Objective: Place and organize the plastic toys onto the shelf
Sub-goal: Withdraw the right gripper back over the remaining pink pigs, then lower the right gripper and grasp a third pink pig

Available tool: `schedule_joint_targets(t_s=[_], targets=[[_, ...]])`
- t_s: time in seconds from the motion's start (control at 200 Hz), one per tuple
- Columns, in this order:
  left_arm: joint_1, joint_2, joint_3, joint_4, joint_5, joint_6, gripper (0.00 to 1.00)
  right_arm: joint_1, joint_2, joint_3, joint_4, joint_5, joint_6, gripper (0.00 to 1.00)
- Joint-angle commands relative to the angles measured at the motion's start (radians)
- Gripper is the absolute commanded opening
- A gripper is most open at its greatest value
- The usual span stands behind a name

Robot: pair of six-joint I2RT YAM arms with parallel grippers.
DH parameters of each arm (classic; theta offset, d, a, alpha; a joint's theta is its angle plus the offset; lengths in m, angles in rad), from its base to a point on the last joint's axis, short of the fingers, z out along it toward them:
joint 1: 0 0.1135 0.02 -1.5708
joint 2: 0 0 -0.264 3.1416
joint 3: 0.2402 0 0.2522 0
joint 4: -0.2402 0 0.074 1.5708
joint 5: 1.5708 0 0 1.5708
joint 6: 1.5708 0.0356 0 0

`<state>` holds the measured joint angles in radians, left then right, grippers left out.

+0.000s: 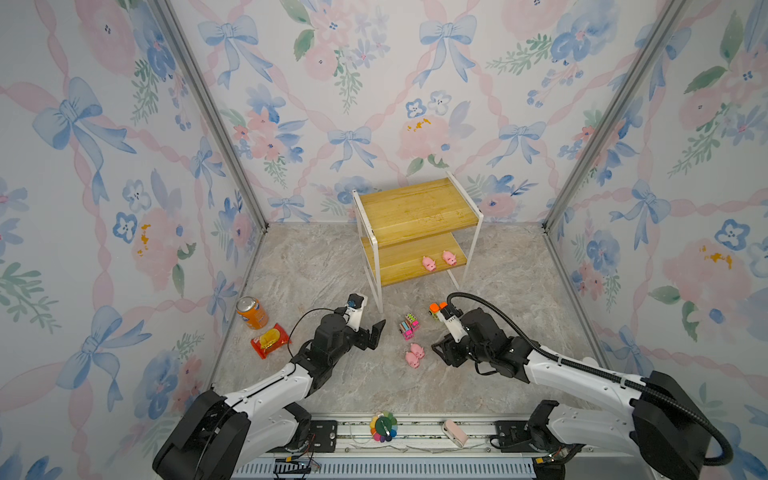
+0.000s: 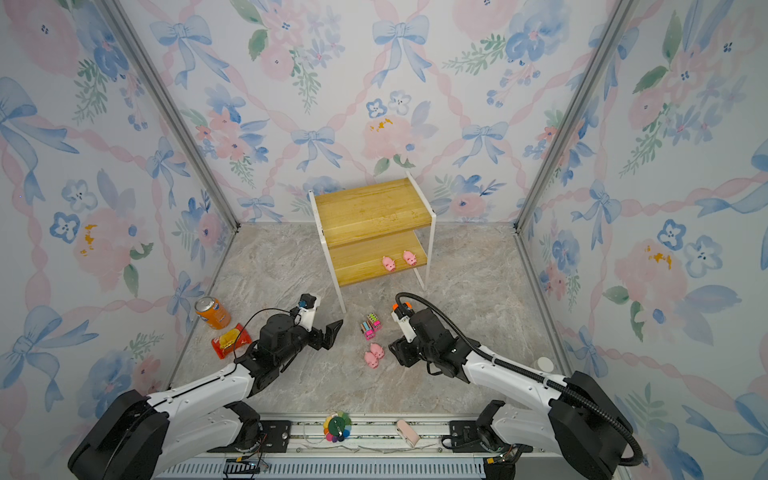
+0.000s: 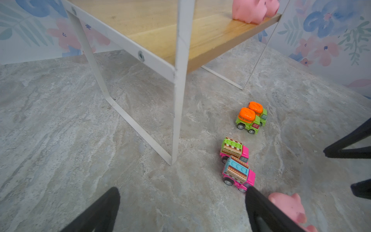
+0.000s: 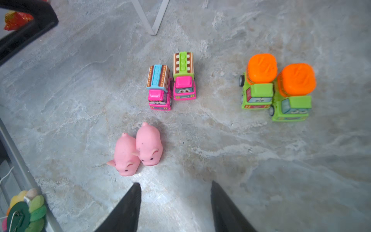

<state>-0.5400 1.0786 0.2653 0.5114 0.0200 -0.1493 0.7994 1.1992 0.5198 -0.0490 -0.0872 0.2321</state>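
Shelf point(image 1: 415, 208) has two pigs point(image 1: 429, 263) on the lower board, probably facing front; left gripper point(image 3: 182, 188), right gripper point(image 4: 175, 182) hover empty, jaws apart.

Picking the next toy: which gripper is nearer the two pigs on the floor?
Right. The right gripper is open, just right of the floor pigs in both top views. The left gripper is farther off on their left, toward the shelf.

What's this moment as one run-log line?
shelf: shelved pigs two, lower board | floor: loose pigs, pink trucks, green trucks | left gripper open | right gripper open
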Motion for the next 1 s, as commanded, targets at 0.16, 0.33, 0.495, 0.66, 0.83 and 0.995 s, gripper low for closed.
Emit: schedule_joint_targets(t_s=[0.16,0.33,0.495,0.66,0.83,0.995], targets=[[0.006,0.006,-0.012,0.019,-0.004,0.01,0.98,0.081,0.106,-0.036,0.179,0.056,0.038,0.57],[0.007,0.008,-0.013,0.019,-0.014,0.006,0.98,0.087,0.151,-0.04,0.246,0.058,0.042,0.56],[0.006,0.029,-0.002,0.019,-0.008,0.005,0.98,0.09,0.206,-0.03,0.275,0.064,0.037,0.55],[0.006,0.04,0.005,0.019,-0.005,0.005,0.98,0.108,0.261,-0.007,0.27,0.057,0.031,0.54],[0.006,0.04,0.002,0.019,-0.006,0.004,0.98,0.13,0.291,0.017,0.262,0.052,0.027,0.54],[0.006,0.041,0.003,0.019,-0.008,0.005,0.98,0.135,0.324,0.04,0.268,0.056,0.027,0.54]])
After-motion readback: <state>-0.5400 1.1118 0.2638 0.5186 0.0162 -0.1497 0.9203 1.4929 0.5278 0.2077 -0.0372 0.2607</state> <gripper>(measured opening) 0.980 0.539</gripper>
